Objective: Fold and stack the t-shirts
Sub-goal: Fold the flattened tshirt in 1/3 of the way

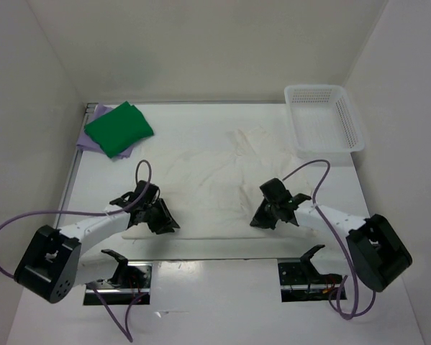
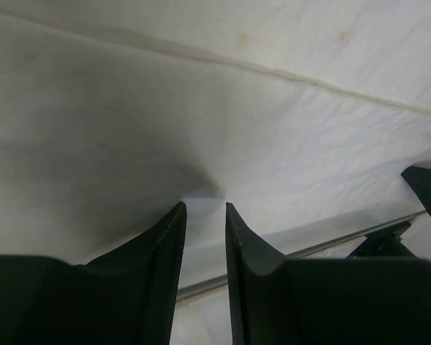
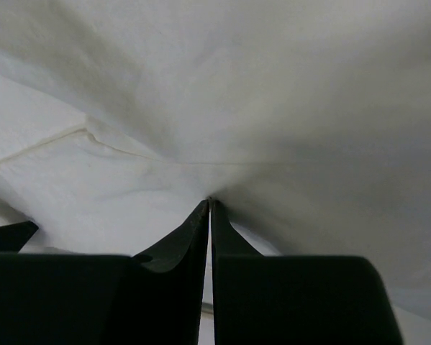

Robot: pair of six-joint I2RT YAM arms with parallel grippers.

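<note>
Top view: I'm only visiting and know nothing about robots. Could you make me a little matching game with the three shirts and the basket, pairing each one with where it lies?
Things:
1. green t-shirt
2. white t-shirt
3. lavender t-shirt
4. mesh basket

Places:
A. far right corner
B. far left, mostly covered by another shirt
C. spread wide in the middle
D. far left, folded, lying on top of another shirt

Pairs: 1-D, 2-C, 3-B, 4-A.
</note>
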